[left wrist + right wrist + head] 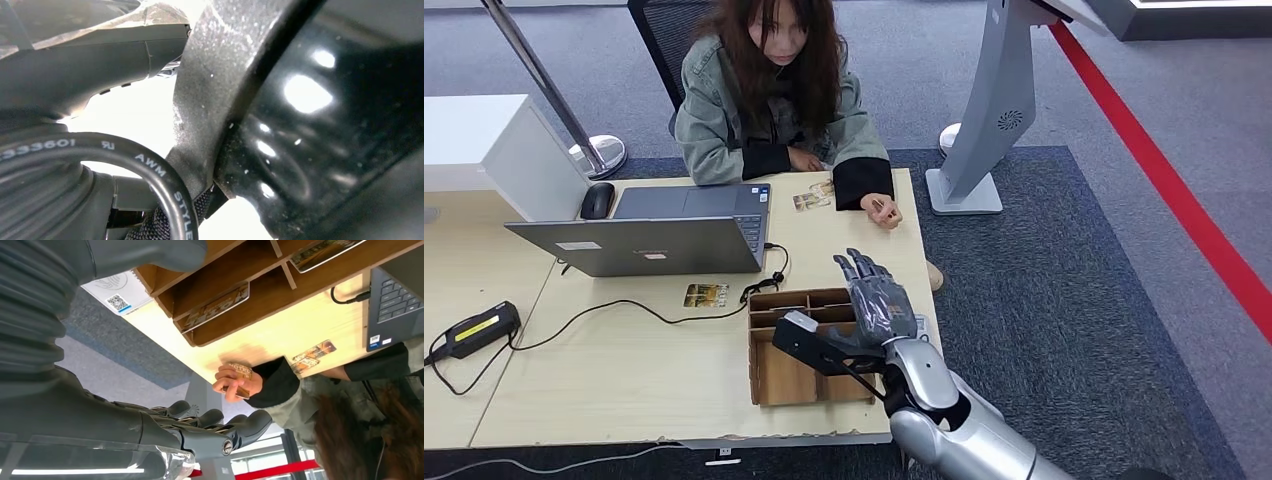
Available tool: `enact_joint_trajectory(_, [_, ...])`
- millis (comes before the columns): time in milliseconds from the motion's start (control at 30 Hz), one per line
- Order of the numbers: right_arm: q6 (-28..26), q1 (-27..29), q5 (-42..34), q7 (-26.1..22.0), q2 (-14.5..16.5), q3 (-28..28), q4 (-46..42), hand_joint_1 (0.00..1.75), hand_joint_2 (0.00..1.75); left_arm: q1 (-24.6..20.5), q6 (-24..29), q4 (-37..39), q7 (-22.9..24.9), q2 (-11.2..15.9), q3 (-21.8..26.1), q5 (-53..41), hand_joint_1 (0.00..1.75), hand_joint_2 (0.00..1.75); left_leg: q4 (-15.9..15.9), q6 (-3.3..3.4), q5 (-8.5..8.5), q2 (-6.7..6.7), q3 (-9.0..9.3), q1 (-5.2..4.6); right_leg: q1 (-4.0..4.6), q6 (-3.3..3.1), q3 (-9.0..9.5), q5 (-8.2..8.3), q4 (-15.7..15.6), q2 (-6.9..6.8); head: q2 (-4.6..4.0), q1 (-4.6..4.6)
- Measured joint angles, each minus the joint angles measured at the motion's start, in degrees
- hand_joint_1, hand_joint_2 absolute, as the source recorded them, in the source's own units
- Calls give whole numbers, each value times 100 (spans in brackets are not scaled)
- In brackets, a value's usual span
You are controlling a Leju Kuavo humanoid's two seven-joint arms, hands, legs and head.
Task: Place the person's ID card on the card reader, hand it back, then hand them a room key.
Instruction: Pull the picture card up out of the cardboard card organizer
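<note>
With the right hand (876, 300) empty, fingers extended and apart, above the cardboard tray (769, 385), note that the card (239, 375) is pinched in the person's hand (884, 211) just beyond its fingertips; judge it thin, stiff, light and slippery, so take it by its free edge.

A black cable (165, 185) curving across the left wrist view carries white print: "333601", then "AWM" and "STYLE". Just beside the wooden organiser (220, 295), a white card (116, 292) bears a QR code; its other marks are too small to read.
</note>
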Motion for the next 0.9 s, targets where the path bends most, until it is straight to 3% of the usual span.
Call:
enact_joint_trajectory(267, [3, 0, 8, -1, 38, 0, 113, 33, 175, 0, 0, 0, 0, 0, 0, 2, 0, 175, 0, 0, 0, 0, 0, 0, 0, 0, 0, 0, 0, 0, 0, 0])
enact_joint_trajectory(567, [4, 0, 9, 0, 57, -3, 200, 55, 175, 1, -1, 0, 0, -1, 0, 5, 0, 175, 0, 0, 0, 0, 0, 0, 0, 0, 0, 0, 0, 0, 0, 1])
enact_joint_trajectory(900, [3, 1, 15, 14, 57, -13, 227, 48, 175, 1, -1, 0, 0, 0, 0, 4, 0, 175, 0, 0, 0, 0, 0, 0, 0, 0, 0, 0, 0, 0, 0, 1])
